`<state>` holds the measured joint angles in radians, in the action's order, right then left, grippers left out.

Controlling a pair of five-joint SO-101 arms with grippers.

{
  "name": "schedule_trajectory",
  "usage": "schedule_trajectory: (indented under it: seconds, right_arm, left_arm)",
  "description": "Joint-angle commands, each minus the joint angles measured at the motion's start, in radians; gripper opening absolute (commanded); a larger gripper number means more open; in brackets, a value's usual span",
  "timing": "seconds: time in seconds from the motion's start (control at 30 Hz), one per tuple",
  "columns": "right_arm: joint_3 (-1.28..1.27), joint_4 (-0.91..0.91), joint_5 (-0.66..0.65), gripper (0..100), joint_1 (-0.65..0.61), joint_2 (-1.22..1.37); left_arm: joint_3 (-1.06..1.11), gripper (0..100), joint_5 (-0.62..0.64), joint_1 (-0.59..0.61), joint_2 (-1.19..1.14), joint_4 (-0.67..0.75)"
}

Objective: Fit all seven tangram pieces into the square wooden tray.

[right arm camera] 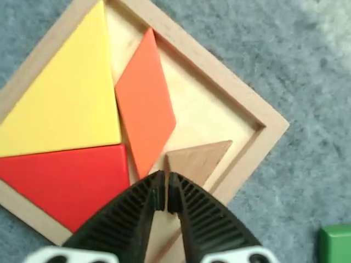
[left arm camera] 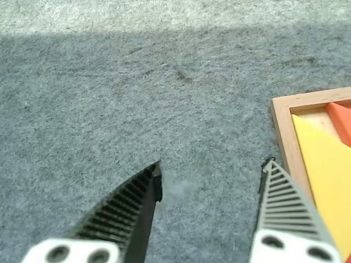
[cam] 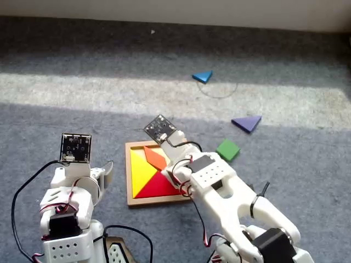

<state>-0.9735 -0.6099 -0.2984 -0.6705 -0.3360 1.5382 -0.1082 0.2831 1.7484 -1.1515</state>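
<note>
The square wooden tray (cam: 129, 175) lies on the grey carpet. It holds a yellow triangle (right arm camera: 66, 104), a red triangle (right arm camera: 66, 181), an orange parallelogram (right arm camera: 145, 115) and a small brown triangle (right arm camera: 197, 159). My right gripper (right arm camera: 165, 189) hangs shut over the tray, its tips at the brown triangle's corner with nothing between them. My left gripper (left arm camera: 213, 170) stands open over bare carpet just beside the tray's rim (left arm camera: 281, 126). A green square (cam: 227, 149), a purple triangle (cam: 247, 123) and a blue triangle (cam: 203, 76) lie loose on the carpet beyond the tray.
A sunlit band crosses the carpet behind the tray. The green square (right arm camera: 335, 244) lies close to the tray's right side. A thin wire loop (cam: 219, 90) lies by the blue triangle. Black cables trail near both arm bases.
</note>
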Motion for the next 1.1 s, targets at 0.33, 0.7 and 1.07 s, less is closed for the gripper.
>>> schedule_trajectory:
  seconds: [0.33,0.7,1.07]
  right_arm:
    - [0.068,0.176,-0.011,2.3,0.035,0.005]
    - [0.045,0.171,-0.012,2.3,0.073,0.116]
    - [0.045,-0.139,-0.169,2.3,0.073,0.021]
  left_arm:
    - [-0.010,29,0.003,0.004,0.012,0.011]
    - [-0.010,29,0.003,0.004,0.012,0.011]
    - [-0.008,29,0.003,0.004,0.012,0.011]
